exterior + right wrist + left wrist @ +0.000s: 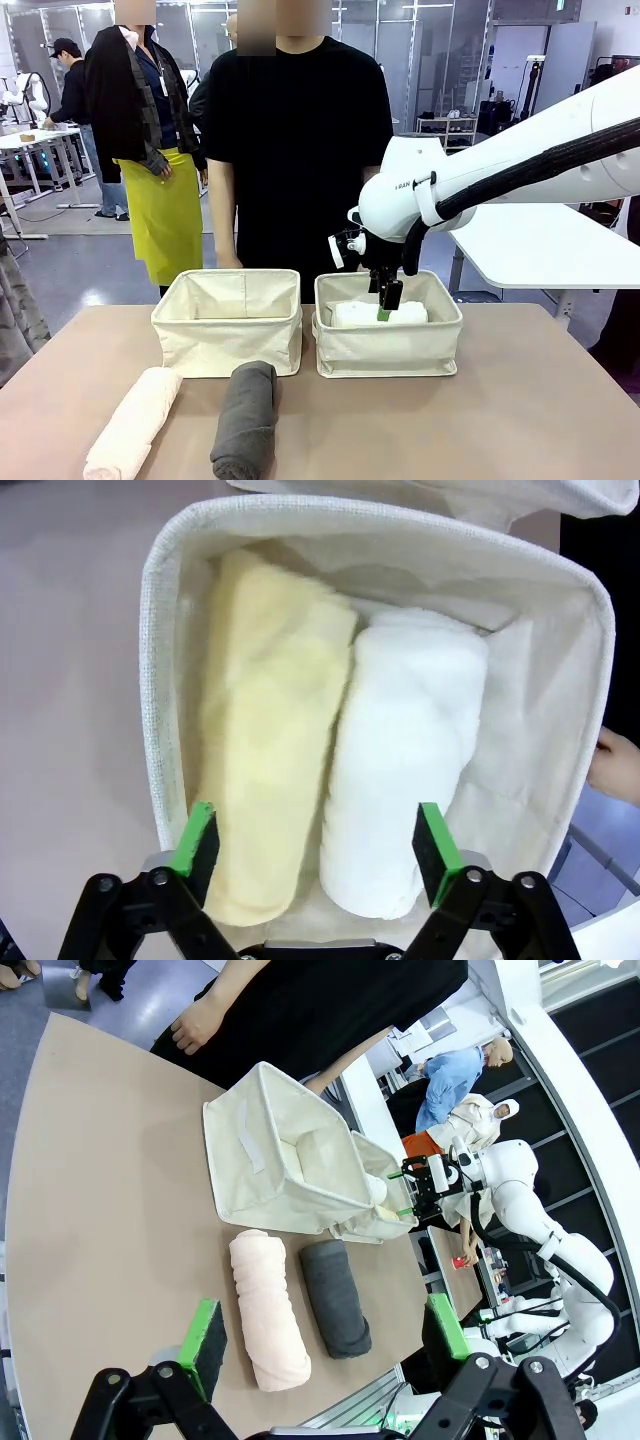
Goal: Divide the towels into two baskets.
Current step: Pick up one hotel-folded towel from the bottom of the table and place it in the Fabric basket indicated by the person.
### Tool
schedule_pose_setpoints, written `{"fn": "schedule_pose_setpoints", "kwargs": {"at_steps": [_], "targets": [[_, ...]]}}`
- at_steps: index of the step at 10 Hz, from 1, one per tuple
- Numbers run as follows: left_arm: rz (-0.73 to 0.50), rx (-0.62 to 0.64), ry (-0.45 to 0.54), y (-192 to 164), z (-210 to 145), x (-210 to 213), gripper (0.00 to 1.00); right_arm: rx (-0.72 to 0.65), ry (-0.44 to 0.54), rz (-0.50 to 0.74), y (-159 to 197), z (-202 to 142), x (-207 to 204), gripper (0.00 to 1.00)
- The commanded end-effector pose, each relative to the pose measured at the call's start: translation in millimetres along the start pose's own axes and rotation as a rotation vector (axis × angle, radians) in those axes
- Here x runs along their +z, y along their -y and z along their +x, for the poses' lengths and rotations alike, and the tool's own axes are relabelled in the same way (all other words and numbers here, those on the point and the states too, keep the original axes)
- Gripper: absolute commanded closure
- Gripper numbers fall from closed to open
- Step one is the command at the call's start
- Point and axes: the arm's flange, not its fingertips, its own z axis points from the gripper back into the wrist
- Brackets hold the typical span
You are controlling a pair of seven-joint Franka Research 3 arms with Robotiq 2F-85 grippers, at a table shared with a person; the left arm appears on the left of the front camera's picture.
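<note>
- In the right-hand basket (390,352), I see the yellow towel (265,740) and the white towel (405,780) lying lengthwise, side by side and touching.
- My right gripper (388,295) hangs just over that basket, above the white roll. Its jaws are spread wide, with a green pad out to either side, and they grasp nothing.
- The left-hand basket (225,340) sits just beside the first on the table (500,430), their walls close together.
- The pink towel (135,420) and the dark grey towel (245,420) lie on the table in front of the left-hand basket. They are roughly parallel with a narrow gap between them, the grey one nearer the middle.
- My left gripper (325,1330) hovers above the near part of the table, looking towards those two rolls. Its jaws are released, with nothing between the pads.
- A person (295,150) in black stands at the far side behind the baskets.
</note>
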Motion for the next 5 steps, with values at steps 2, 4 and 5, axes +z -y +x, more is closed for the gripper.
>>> {"fn": "schedule_pose_setpoints", "kwargs": {"at_steps": [2, 4, 5], "targets": [[-0.018, -0.005, 0.013, 0, 1, 2, 0.00, -0.041, -0.062, -0.076, -15, 2, 12, 0.00], [-0.018, -0.005, 0.013, 0, 1, 2, 0.00, 0.003, 0.001, -0.003, -1, 2, 2, 0.00], [-0.018, -0.005, 0.013, 0, 1, 2, 0.00, 0.003, 0.001, -0.003, -1, 2, 2, 0.00]]}}
